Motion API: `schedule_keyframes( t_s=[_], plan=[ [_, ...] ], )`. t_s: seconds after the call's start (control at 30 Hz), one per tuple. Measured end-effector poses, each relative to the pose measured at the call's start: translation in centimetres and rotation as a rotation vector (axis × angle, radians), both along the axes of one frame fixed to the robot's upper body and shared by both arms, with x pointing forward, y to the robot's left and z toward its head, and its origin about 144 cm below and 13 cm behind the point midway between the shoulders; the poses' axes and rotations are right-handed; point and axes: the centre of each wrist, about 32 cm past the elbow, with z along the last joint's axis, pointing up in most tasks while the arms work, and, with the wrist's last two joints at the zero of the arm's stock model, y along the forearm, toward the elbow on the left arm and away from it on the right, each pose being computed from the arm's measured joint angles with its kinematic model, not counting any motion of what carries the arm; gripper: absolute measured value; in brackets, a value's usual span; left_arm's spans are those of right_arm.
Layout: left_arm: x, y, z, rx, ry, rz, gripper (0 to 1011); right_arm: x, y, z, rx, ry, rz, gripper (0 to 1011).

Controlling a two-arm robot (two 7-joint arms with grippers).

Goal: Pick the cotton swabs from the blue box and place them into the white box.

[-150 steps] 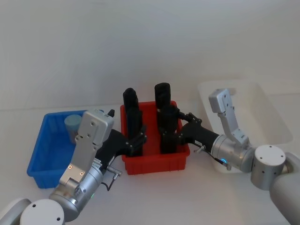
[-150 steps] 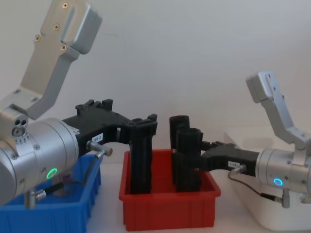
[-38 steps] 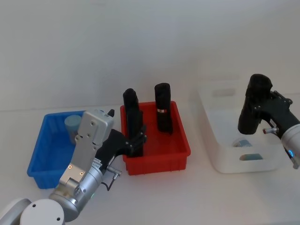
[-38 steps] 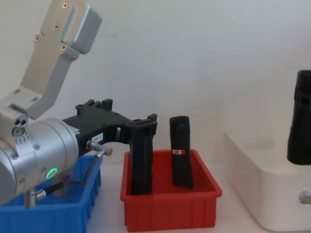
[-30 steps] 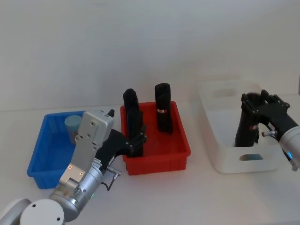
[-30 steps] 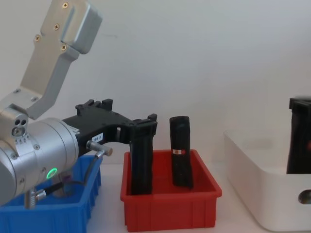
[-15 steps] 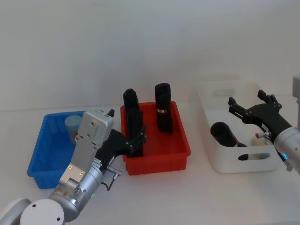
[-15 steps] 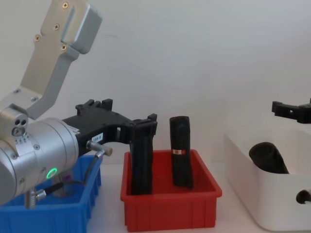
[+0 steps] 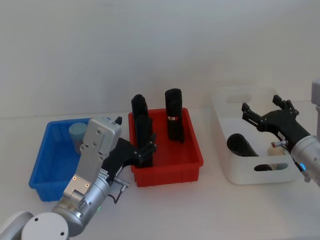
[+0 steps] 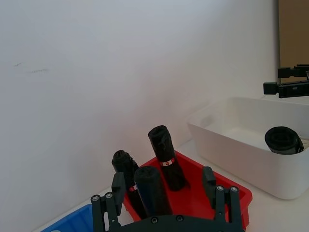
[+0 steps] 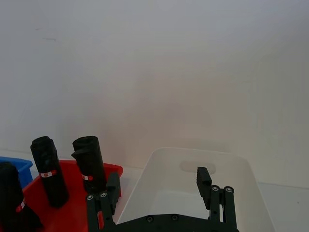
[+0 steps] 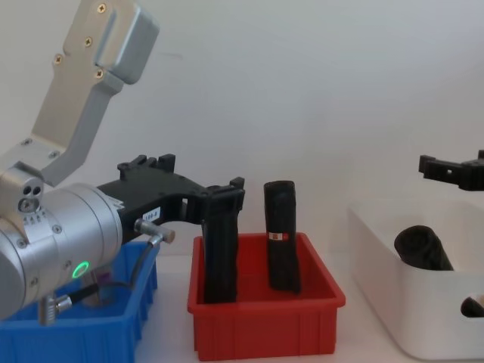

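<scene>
The blue box (image 9: 42, 172) sits at the left of the head view, with one cotton swab jar (image 9: 77, 132) with a grey-blue cap in its far corner. The white box (image 9: 235, 170) stands at the right, and a black tube (image 9: 241, 145) lies tipped inside it. My right gripper (image 9: 260, 111) hovers open just above the white box, nothing between its fingers (image 11: 203, 178). My left gripper (image 9: 144, 150) is open at the red bin's near-left part. Its fingers (image 10: 118, 186) stand either side of an upright black tube (image 10: 150, 189). It is to the right of the blue box.
A red bin (image 9: 167, 170) stands between the two boxes and holds three upright black tubes, the farthest (image 9: 174, 115) with a small red-and-white label. The left arm's grey elbow link (image 12: 91, 68) rises high at the chest view's left. White tabletop lies in front of the bins.
The right gripper lowered a black tube into the white box, opened and lifted slightly. The tube tipped over and now lies in the box. The left arm has not moved.
</scene>
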Motion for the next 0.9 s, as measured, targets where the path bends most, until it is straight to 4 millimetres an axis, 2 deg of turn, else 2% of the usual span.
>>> schedule_keyframes(
  t_s=[0.9],
  plan=[
    [0.0, 0.0, 0.0, 0.0, 0.0, 0.0, 1004, 0.04, 0.0, -0.01, 0.002, -0.006, 0.007, 1002]
  ],
)
